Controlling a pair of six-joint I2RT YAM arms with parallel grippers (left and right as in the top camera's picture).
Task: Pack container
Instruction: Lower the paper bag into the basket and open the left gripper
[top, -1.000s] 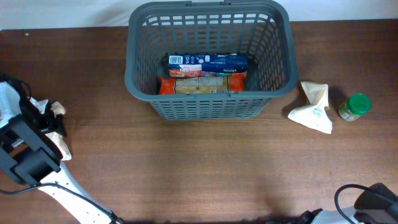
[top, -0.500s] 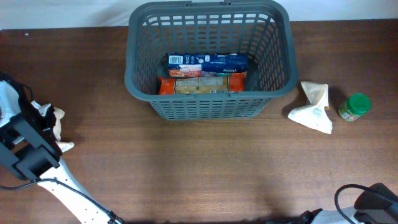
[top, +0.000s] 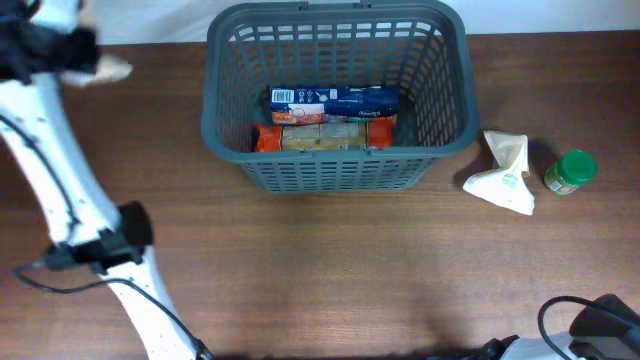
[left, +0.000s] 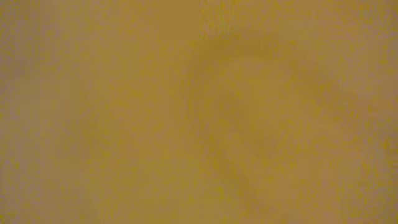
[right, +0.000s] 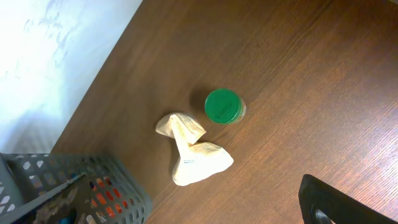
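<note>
The container (top: 335, 172) is seen in the upper middle of the overhead view, standing on the brown counter (top: 330, 270). Inside it a blue package (top: 335, 98) is laid above an orange and beige package (top: 325, 135), the two touching. In the right wrist view only a corner of the container (right: 118, 180) is caught, at the lower left.

To the right of the container, a pale pouch (top: 505, 175) and a green-lidded jar (top: 570, 170) are set just beside each other; both are shown more plainly in the right wrist view (pouch (right: 193, 155), jar (right: 222, 106)).

The left hand (top: 75, 45) is found blurred at the upper left of the overhead view, with a pale object (top: 110, 68) at its tip. Whether that object is gripped cannot be told, since the left wrist view is filled by an unfocused orange-brown blur. Of the right hand (right: 339, 202) both fingers are shown wide apart in the right wrist view, so it is open.
</note>
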